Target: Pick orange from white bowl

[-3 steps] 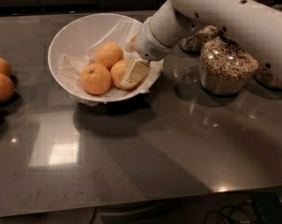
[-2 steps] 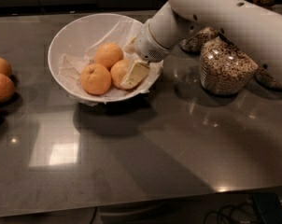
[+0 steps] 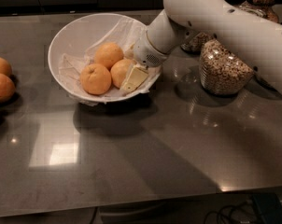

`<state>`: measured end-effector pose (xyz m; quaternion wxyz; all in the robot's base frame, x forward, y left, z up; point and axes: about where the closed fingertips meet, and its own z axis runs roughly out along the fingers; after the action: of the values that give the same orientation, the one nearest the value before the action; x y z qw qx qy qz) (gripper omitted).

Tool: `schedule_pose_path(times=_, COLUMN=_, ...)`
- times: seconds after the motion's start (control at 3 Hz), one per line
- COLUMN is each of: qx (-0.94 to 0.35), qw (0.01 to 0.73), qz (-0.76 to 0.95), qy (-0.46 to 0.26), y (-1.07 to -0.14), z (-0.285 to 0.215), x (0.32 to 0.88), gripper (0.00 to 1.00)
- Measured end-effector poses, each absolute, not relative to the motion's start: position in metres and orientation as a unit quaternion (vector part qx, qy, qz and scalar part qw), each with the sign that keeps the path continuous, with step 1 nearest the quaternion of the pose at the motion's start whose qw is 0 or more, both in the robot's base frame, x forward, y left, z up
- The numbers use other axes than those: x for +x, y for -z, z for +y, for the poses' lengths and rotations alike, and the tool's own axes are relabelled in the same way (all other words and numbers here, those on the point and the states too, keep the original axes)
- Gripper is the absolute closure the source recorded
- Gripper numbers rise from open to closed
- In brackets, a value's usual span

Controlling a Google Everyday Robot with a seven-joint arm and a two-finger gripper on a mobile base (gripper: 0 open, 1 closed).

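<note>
The white bowl [image 3: 73, 31], lined with a thin white paper sheet, stands at the back left of the dark table. Three oranges lie in it. The right one is the orange [image 3: 118, 71], paler and smooth. A deeper-orange one with a stem dimple [image 3: 95, 79] lies at the front left, and another [image 3: 108, 54] lies behind. My gripper [image 3: 130, 78] reaches down into the bowl's right side from the white arm [image 3: 215, 17]. A cream-coloured block rests against the right side of the orange. The far side of the gripper is hidden behind the fruit.
A glass jar of cereal [image 3: 221, 70] stands right of the bowl, under the arm, with another jar [image 3: 197, 42] behind it. More oranges [image 3: 0, 85] lie at the table's left edge. The table's front edge runs along the bottom.
</note>
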<state>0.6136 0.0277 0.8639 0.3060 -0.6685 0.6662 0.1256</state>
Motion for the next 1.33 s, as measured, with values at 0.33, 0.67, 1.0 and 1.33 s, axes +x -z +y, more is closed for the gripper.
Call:
schedule_pose_path(times=0.33, qx=-0.668, qw=0.299, qz=0.669, qy=-0.132, y=-0.8553, z=0.0302, x=0.6139, gripper=0.3)
schedule_pose_path(times=0.67, qx=-0.667, qw=0.298, qz=0.669, qy=-0.134, y=-0.8528, z=0.0308, x=0.6138, gripper=0.49)
schedule_pose_path(times=1.0, qx=-0.667, qw=0.298, qz=0.669, qy=-0.134, y=-0.8528, z=0.0308, x=0.6138, gripper=0.73)
schedule_pose_path(times=1.33, qx=-0.667, qw=0.298, qz=0.669, qy=-0.134, y=-0.8528, z=0.0309, x=0.6138, gripper=0.96)
